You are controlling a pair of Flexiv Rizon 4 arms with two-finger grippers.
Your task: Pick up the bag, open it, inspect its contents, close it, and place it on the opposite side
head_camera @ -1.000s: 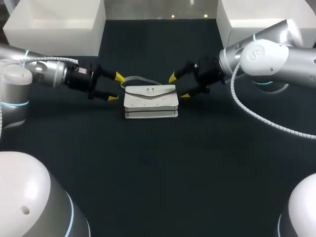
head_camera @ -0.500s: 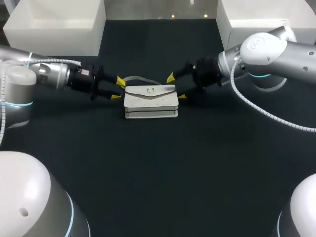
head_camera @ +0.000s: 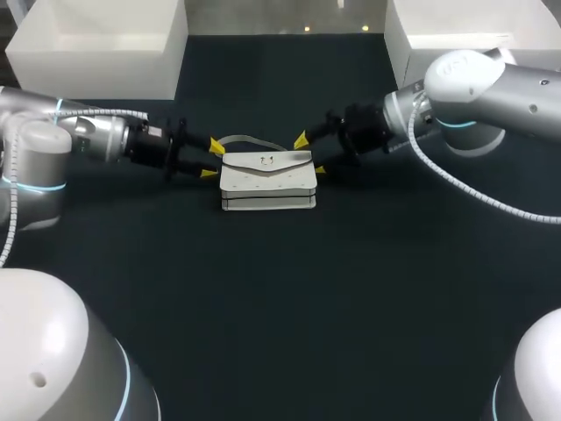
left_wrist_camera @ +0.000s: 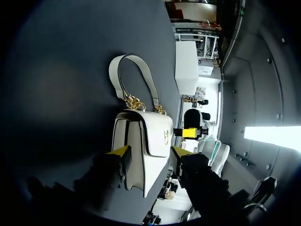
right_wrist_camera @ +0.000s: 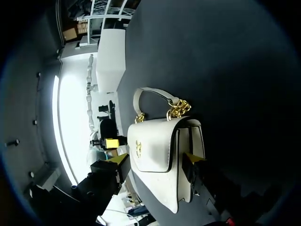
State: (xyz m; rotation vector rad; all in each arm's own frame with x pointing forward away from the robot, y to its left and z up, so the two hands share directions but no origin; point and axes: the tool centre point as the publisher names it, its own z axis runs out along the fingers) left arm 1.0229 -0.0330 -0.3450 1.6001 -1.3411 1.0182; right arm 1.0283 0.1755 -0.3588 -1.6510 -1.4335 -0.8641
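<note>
A small white handbag [head_camera: 267, 180] with a flap, gold clasp and looped handle lies on its back on the dark table, a little behind the middle. My left gripper [head_camera: 212, 159] is at its left end. In the left wrist view the bag [left_wrist_camera: 141, 150] lies between the fingers, but the left gripper [left_wrist_camera: 149, 154] is not yet shut on it. My right gripper [head_camera: 311, 154] straddles the right end. In the right wrist view the bag [right_wrist_camera: 155, 150] lies between the fingers of the right gripper [right_wrist_camera: 157, 162], with a narrow gap left on the flap side, so it is open.
Two white bins stand at the back of the table, one at the left [head_camera: 96, 44] and one at the right [head_camera: 438, 35]. The bag's handle [head_camera: 250, 140] lies on the table behind it.
Both arms have slid inward along the bag's ends. The left fingers have narrowed around the bag. The right fingers have narrowed as well. The bag has not moved.
</note>
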